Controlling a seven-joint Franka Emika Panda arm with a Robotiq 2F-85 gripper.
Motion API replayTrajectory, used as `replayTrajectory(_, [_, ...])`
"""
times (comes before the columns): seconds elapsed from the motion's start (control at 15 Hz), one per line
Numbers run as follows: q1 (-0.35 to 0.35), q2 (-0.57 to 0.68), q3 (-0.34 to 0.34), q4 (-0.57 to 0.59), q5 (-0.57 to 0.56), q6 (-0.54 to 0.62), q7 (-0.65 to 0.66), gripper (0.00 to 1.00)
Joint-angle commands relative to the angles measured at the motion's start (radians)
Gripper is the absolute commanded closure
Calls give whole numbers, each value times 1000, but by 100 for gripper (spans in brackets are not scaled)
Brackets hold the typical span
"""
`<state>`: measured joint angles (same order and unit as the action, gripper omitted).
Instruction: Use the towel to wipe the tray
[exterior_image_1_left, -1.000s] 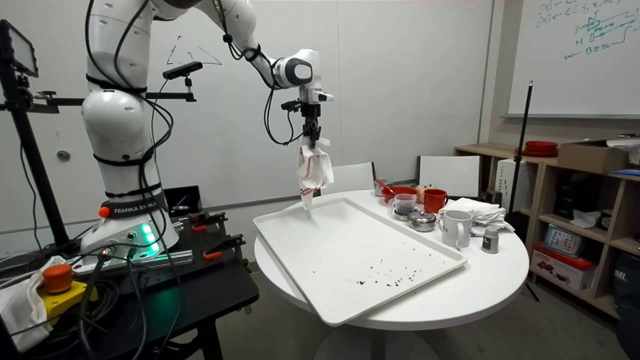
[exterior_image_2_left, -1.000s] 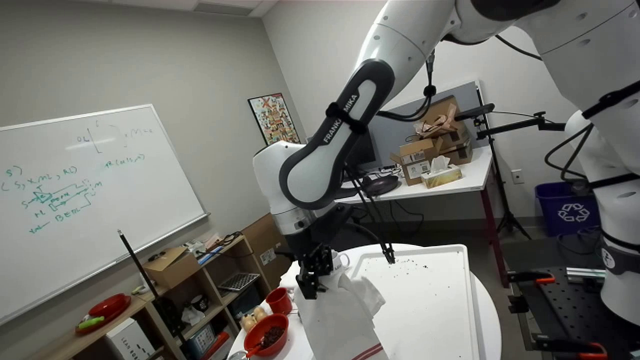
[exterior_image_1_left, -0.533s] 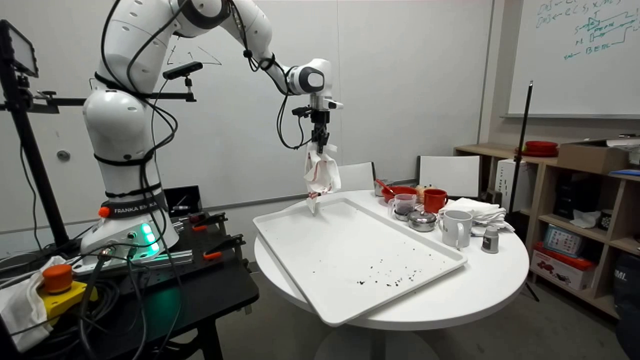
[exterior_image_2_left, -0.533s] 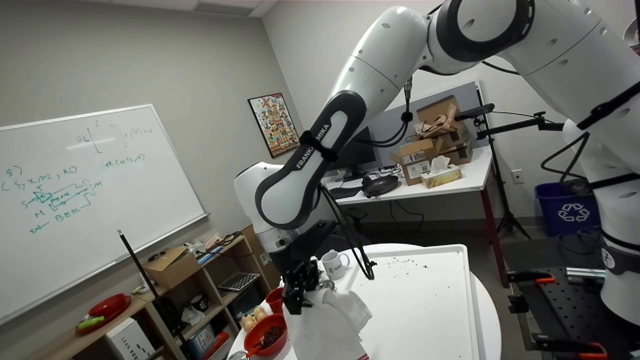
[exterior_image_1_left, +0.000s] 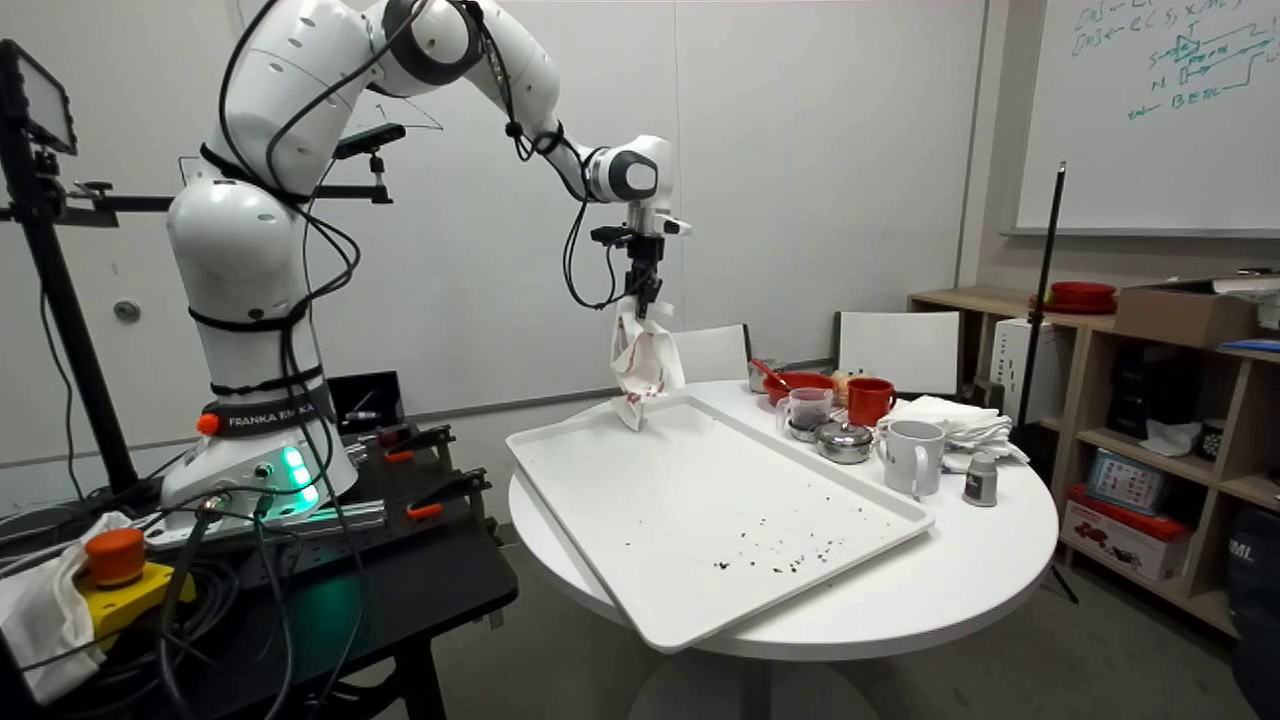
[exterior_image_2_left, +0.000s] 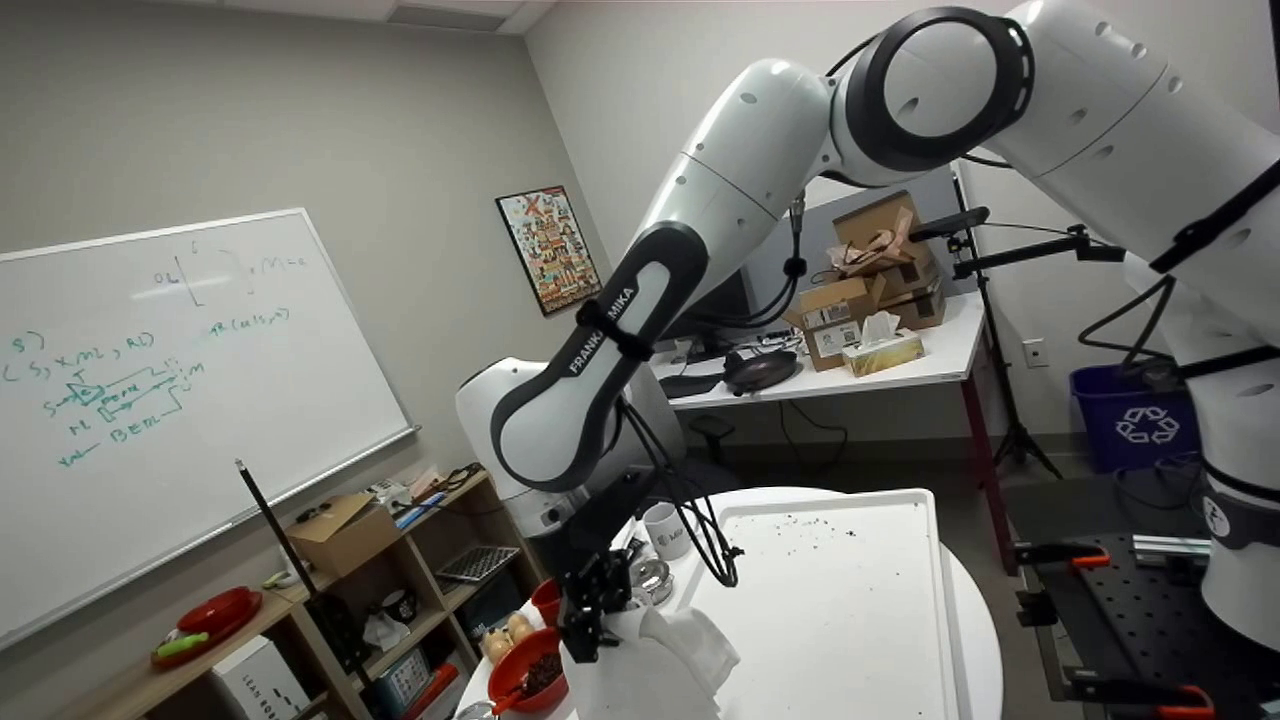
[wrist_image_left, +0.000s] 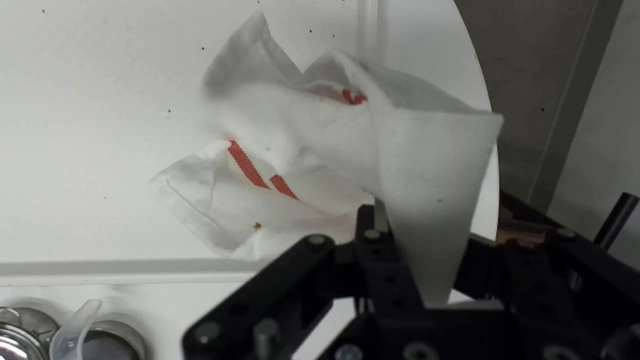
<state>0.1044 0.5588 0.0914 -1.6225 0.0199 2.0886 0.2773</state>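
The white towel (exterior_image_1_left: 645, 360) with red stripes hangs bunched from my gripper (exterior_image_1_left: 643, 303), which is shut on it. Its lower tip is over the tray's far corner by the wall; whether it touches is hard to tell. The large white tray (exterior_image_1_left: 690, 500) lies on the round table, and dark specks (exterior_image_1_left: 775, 555) are mostly gathered toward its near right end. In the wrist view a towel (wrist_image_left: 295, 120) fold rises between the fingers and hides most of the right one. An exterior view shows the gripper (exterior_image_2_left: 585, 635) beside the tray (exterior_image_2_left: 850, 620), the towel's lower part cut off by the frame.
Along the tray's long side stand a red bowl (exterior_image_1_left: 812, 383), a red mug (exterior_image_1_left: 871, 400), a lidded metal pot (exterior_image_1_left: 843, 443), a light grey mug (exterior_image_1_left: 913, 460), folded cloths (exterior_image_1_left: 950, 422) and a small grey shaker (exterior_image_1_left: 981, 482). A chair (exterior_image_1_left: 710, 355) is behind the table.
The arm has lowered, bringing gripper and towel down and a little to the right in an exterior view, closer to the tray. The grip on the towel is unchanged, and the tray has stayed put.
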Motion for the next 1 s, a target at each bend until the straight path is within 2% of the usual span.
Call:
replayTrajectory(0.0, [11, 58, -6, 71, 27, -47, -49, 89])
replayTrajectory(0.13, [13, 73, -7, 81, 25, -52, -57, 95])
replayTrajectory(0.2, [14, 81, -8, 89, 24, -57, -60, 90])
replayTrajectory(0.27, [15, 88, -8, 94, 24, -59, -62, 92])
replayTrajectory(0.4, [16, 104, -8, 111, 24, -70, -66, 87])
replayTrajectory(0.47, [17, 111, -8, 119, 24, -74, -66, 78])
replayTrajectory(0.6, [18, 128, -9, 137, 23, -86, -67, 78])
replayTrajectory(0.67, [20, 137, -9, 148, 22, -92, -64, 72])
replayTrajectory(0.73, [20, 146, -9, 157, 23, -99, -67, 85])
replayTrajectory(0.8, [20, 156, -10, 169, 23, -106, -66, 92])
replayTrajectory(0.87, [21, 166, -9, 182, 23, -113, -67, 95])
replayTrajectory(0.93, [21, 178, -9, 195, 23, -122, -68, 92])
